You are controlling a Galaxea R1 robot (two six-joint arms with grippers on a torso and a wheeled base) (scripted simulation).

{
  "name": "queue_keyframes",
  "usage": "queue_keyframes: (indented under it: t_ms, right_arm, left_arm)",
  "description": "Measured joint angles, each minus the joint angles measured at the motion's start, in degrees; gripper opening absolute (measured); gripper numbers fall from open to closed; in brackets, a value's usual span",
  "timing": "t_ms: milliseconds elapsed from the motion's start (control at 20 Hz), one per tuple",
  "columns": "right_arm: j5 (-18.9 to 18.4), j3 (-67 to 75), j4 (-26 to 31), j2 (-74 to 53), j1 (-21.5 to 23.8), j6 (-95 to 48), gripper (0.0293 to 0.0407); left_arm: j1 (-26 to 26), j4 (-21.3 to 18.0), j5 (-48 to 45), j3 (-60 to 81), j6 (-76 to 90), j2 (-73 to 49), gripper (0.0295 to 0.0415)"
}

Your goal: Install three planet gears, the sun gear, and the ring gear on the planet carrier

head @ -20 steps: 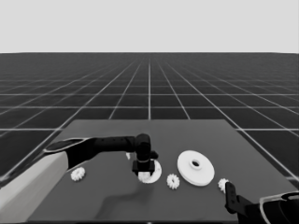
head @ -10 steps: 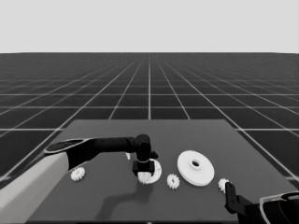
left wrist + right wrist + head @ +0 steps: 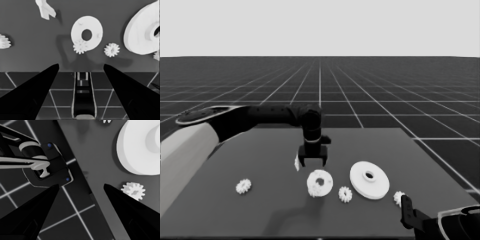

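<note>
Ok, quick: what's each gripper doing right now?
Left gripper: open, empty, above the smaller round part.
Right gripper: open, empty, parked at the table's near right corner.

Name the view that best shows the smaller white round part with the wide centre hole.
The left wrist view: the smaller white round part shows whole from above, a small white toothed gear on its rim. The head view shows it smaller, below the left gripper. The right wrist view misses it.

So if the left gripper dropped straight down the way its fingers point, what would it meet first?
Most likely the smaller round part, which lies just below and slightly nearer than the open left gripper, with one gear on its rim. Depth is unclear.
</note>
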Motion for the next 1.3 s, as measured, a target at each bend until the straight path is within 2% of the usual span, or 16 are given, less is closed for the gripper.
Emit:
queue_keyframes:
  t_ms: [150,200,250,300,450,650,700,750,800,900,1150,1250,1300]
  right_arm:
    - [0.00,0.00,0.00,0.00,0.00,0.00,0.0385]
    - [0.00,0.00,0.00,0.00,0.00,0.00,0.0385]
    - [0.00,0.00,0.00,0.00,0.00,0.00,0.0385]
    - [0.00,0.00,0.00,0.00,0.00,0.00,0.0385]
    - [0.00,0.00,0.00,0.00,0.00,0.00,0.0385]
    - [0.00,0.00,0.00,0.00,0.00,0.00,0.0385]
    - [0.00,0.00,0.00,0.00,0.00,0.00,0.0385]
    - [0.00,0.00,0.00,0.00,0.00,0.00,0.0385]
    - [0.00,0.00,0.00,0.00,0.00,0.00,0.0385]
    - [0.00,0.00,0.00,0.00,0.00,0.00,0.0385]
    - [0.00,0.00,0.00,0.00,0.00,0.00,0.0385]
    - [0.00,0.00,0.00,0.00,0.00,0.00,0.0385]
    - [0.00,0.00,0.00,0.00,0.00,0.00,0.0385]
  left_arm:
    - [-0.45,-0.49,-0.04,-0.22,0.19,0.05,0.0385]
    - [-0.48,-0.52,0.06,16.42,6.58,-14.05,0.0386]
    - [-0.53,-0.55,0.54,21.18,16.86,-33.35,0.0385]
    - [-0.58,-0.43,1.05,17.15,28.06,-42.99,0.0385]
    - [-0.60,0.00,1.53,6.03,42.20,-48.22,0.0385]
    - [-0.56,0.12,1.57,2.85,45.38,-48.29,0.0385]
    - [8.49,7.81,-5.97,3.17,45.53,-48.51,0.0385]
    - [15.96,12.36,-10.55,0.93,45.90,-47.30,0.0385]
    - [19.95,14.67,-13.26,-1.80,46.47,-45.78,0.0385]
    - [23.21,16.42,-15.81,-5.26,47.32,-43.85,0.0385]
    - [24.57,17.12,-17.10,-7.22,47.84,-42.80,0.0385]
    - [24.62,17.15,-17.16,-7.32,47.86,-42.75,0.0314]
    - [24.61,17.16,-17.17,-7.34,47.87,-42.74,0.0312]
